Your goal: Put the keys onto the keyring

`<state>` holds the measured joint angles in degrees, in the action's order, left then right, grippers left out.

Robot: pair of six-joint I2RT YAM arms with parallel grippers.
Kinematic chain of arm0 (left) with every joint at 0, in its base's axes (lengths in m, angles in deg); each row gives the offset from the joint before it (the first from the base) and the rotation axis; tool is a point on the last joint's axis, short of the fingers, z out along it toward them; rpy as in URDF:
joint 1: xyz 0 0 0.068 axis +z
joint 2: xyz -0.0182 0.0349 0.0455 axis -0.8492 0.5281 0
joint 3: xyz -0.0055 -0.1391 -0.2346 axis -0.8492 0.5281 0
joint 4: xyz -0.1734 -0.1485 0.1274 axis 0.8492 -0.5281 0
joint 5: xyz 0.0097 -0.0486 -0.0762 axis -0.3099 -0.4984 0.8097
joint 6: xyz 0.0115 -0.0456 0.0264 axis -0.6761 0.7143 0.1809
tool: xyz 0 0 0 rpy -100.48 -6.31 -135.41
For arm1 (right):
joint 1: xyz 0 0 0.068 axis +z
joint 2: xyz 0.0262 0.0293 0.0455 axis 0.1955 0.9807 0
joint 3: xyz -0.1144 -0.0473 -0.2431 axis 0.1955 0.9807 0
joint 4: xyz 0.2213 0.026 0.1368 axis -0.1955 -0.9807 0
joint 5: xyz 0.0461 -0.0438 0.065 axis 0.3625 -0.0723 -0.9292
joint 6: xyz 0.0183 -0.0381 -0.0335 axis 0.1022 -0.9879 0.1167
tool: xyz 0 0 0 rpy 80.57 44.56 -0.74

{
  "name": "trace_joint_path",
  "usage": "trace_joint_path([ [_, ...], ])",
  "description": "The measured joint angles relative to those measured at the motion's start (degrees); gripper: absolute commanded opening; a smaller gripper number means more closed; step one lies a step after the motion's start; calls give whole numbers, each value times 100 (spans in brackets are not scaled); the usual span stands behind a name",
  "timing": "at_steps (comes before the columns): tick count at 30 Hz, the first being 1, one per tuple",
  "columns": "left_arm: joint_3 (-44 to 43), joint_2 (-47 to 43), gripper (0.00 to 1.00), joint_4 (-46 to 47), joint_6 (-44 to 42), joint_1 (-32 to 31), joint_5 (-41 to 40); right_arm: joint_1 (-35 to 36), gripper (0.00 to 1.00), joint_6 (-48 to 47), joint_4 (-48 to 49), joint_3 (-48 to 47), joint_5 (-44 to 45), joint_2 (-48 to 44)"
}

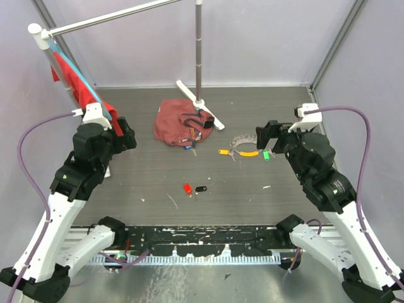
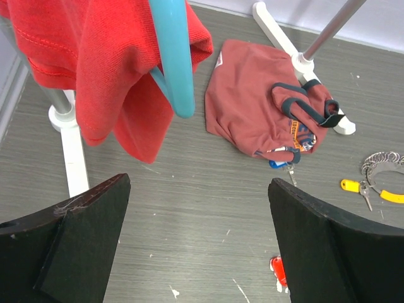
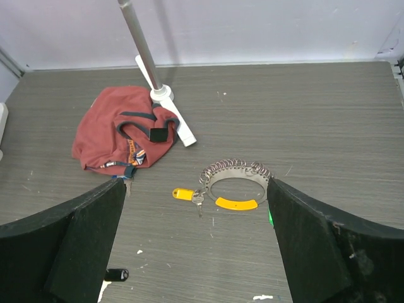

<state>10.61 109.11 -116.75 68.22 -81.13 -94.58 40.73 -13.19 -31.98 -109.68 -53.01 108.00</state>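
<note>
Your left gripper point(image 1: 124, 137) and right gripper point(image 1: 270, 134) gaped wide, both empty. The right one's best move was pinching the yellow-tagged key point(image 3: 184, 194) by its tag, beside the keyring point(image 3: 235, 165).

the table point(image 1: 145, 180) is dark grey with fine wood-grain streaks and white flecks. near the frame's centre the keyring point(image 3: 233, 165) is silvery, the yellow-tagged key point(image 3: 184, 194) lies by it, and the maroon bag point(image 3: 104, 126) has dark straps. in the upper left are a bright red cloth point(image 2: 95, 63) and a teal bar point(image 2: 173, 57).

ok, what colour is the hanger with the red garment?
The plastic hanger is light blue; clearest in left wrist view.
</note>
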Motion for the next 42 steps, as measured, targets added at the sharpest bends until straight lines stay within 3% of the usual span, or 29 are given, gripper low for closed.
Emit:
trace_joint_path([
  [9,-164,170,98,-116,109,83,232,-44,100,439,-702,-702,291,1073],
  [15,-166,337,98,-116,166,92,321,-70,100,577,-1211,-1237,28,2542],
  [17,-166,402,98,-116,181,96,354,-72,97,575,-1290,-1241,-68,2951],
  [24,-164,603,98,-138,188,101,387,-284,64,428,-1150,-1156,-765,3974],
  [32,-164,730,98,-254,179,101,404,-951,55,372,-433,-944,-1530,5134],
  [42,-164,745,98,-372,166,105,507,-1019,50,184,24,-885,-1875,6052],
])
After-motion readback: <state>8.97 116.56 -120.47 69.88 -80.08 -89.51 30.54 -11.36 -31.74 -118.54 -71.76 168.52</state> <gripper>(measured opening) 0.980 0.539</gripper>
